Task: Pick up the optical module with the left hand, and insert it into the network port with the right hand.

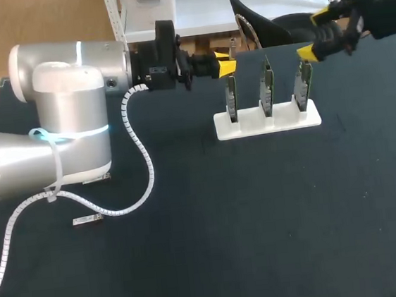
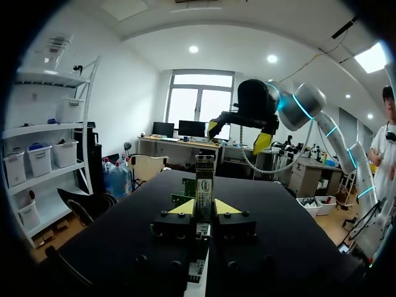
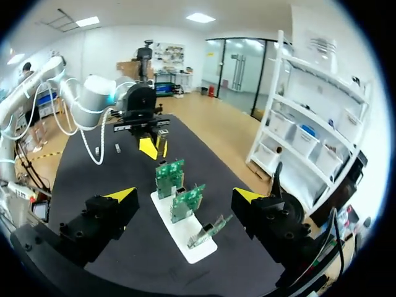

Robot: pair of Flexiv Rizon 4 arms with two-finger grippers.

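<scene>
My left claw (image 2: 204, 208) is clenched on the optical module (image 2: 204, 180), which stands upright between the yellow tips. I hold it above the table (image 1: 262, 220), close to the leftmost of three green boards (image 1: 231, 97). The boards stand upright in a row in a white holder (image 1: 267, 121). My right claw (image 1: 316, 34) hangs released, fingers wide apart, near the rightmost board. A second small silver module (image 1: 86, 220) lies flat on the table beside my left arm's coiled cable (image 1: 143, 161).
</scene>
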